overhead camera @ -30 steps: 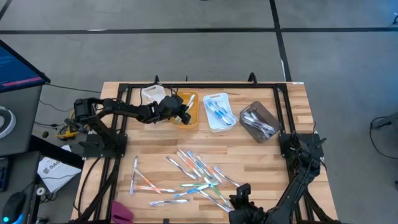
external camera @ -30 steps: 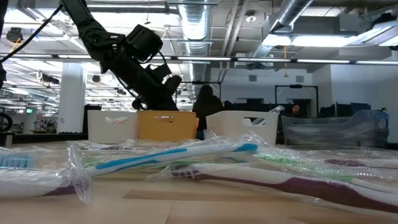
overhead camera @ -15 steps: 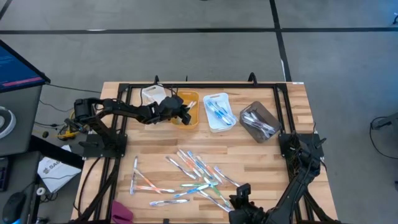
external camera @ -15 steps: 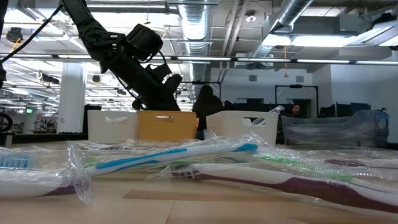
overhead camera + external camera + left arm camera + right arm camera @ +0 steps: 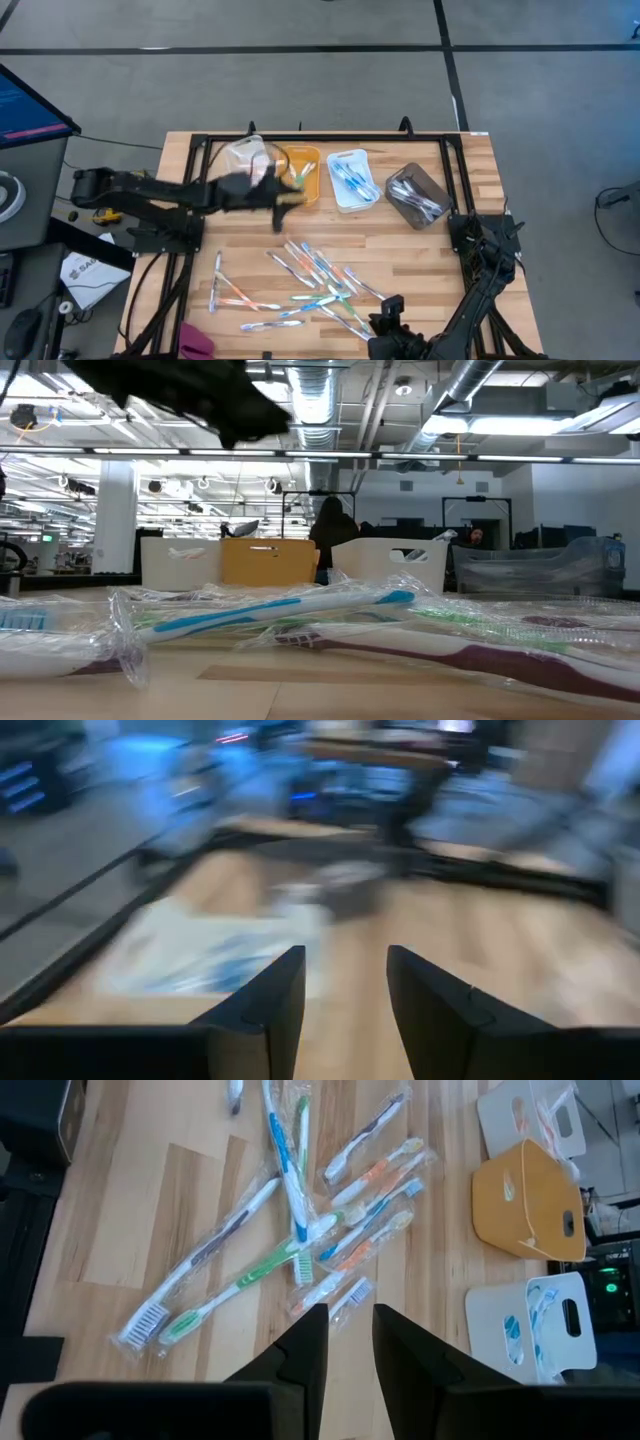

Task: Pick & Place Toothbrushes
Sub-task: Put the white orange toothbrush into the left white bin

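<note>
Several wrapped toothbrushes (image 5: 305, 280) lie in a loose pile on the wooden table, mostly blue and white, some green or orange; they also show in the right wrist view (image 5: 300, 1220) and close up in the low view (image 5: 270, 610). A green toothbrush (image 5: 297, 178) lies in the orange bin (image 5: 314, 190). My left gripper (image 5: 288, 197) is open and empty, just on the near side of the orange bin, and blurred (image 5: 345, 960). My right gripper (image 5: 385, 312) waits open at the table's near edge, above the pile (image 5: 348, 1315).
Along the far side stands a row of bins: a white one (image 5: 245, 155), the orange one, a white one with blue brushes (image 5: 352, 178) and a grey one (image 5: 418, 195). A black frame (image 5: 300, 138) borders the table. Bare wood lies between bins and pile.
My left gripper has drawn back from over the orange bin toward the table's near side, moving fast enough to blur, and has risen in the low view. A green toothbrush now shows in the orange bin where the gripper stood.
</note>
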`<state>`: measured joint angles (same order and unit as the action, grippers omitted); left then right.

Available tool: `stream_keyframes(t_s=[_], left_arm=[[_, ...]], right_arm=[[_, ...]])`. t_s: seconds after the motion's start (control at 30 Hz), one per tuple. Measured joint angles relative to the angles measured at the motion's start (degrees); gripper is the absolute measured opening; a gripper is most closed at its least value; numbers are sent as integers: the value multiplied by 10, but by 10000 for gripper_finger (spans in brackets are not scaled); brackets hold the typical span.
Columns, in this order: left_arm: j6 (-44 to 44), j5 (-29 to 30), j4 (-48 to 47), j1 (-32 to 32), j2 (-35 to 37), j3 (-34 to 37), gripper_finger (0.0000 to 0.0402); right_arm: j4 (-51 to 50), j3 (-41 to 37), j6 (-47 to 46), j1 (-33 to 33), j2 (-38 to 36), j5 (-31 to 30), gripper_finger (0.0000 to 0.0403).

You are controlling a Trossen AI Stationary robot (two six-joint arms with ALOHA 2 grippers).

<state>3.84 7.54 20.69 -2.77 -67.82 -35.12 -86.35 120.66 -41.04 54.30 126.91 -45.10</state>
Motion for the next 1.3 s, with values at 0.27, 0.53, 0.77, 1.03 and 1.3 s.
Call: stream_keyframes(t_s=[0.27, 0.53, 0.77, 1.03, 1.3], left_arm=[[-66, -28, -17, 160, 68, 96, 136], [-64, -28, -12, 211, 53, 149, 138], [-64, -26, -13, 216, 39, 174, 145], [-42, -26, -4, 216, 36, 174, 161], [0, -64, -4, 216, 36, 174, 160]], right_arm=[[7, 0, -10, 2, 0, 0, 75], [12, 0, -5, -3, 0, 0, 75], [12, 0, -5, -4, 0, 0, 75], [13, 0, -5, -4, 0, 0, 75], [13, 0, -5, -4, 0, 0, 75]])
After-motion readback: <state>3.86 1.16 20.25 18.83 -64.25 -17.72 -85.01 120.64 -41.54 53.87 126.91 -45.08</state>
